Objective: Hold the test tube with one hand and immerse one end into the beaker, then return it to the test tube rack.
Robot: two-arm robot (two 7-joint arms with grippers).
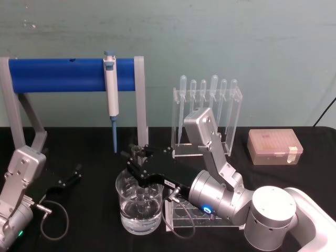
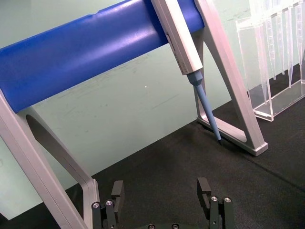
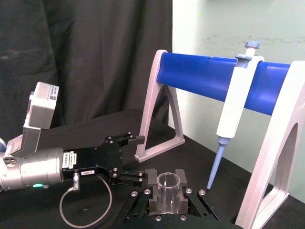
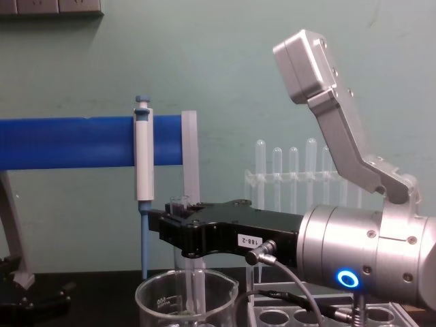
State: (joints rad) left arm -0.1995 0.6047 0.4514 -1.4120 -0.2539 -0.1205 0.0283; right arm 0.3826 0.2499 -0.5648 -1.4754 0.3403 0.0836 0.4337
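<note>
Right gripper [image 4: 178, 231] is clamping the test tube [image 4: 180, 204] upright, lower end hanging inside the beaker [image 4: 153, 303]. Left gripper [image 1: 71, 177] is resting left, jaws apart. Risk: sideways drift knocking tube against beaker wall.

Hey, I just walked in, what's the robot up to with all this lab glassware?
The right gripper is shut on the test tube, holding it upright with its lower end down inside the beaker, which has clear liquid in it. The test tube rack sits just beside the beaker, on the robot's right. The left gripper sits low at the left, open and idle.
</note>
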